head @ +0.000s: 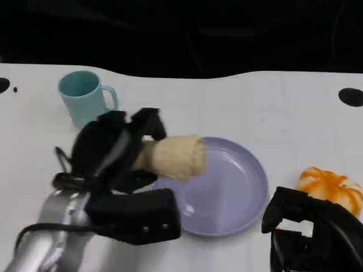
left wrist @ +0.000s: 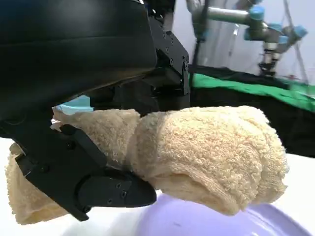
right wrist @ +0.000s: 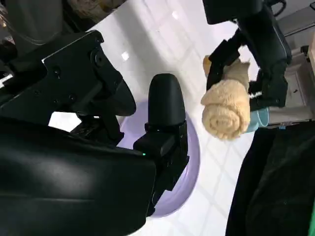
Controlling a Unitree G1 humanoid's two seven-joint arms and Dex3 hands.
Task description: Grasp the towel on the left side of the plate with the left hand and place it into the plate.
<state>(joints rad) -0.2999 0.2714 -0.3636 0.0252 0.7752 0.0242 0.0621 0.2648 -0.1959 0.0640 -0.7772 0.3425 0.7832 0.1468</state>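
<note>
**Beige towel roll held over the plate's left rim**

Terry-cloth, rolled and beige, the towel (head: 173,157) hung in the left hand (head: 110,148), whose fingers (left wrist: 83,177) were clamped around its near end. The free end jutted in over the left rim of the lavender plate (head: 238,187), above the inside of the dish.

The likeliest trouble, judging from this pose, was an early release: most of the roll's held end sat outside the rim, so it could tip back onto the white bench (head: 272,107) or come to rest propped on the edge. A loose outer fold might also unroll and drape over the side.

A pale blue mug (head: 85,96) stood just behind the left hand, close enough to be knocked on a careless swing. The right hand (head: 309,232) rested beside the plate's right edge, holding nothing, fingers nearly closed. An orange-and-white striped object (head: 332,187) lay just behind it.
</note>
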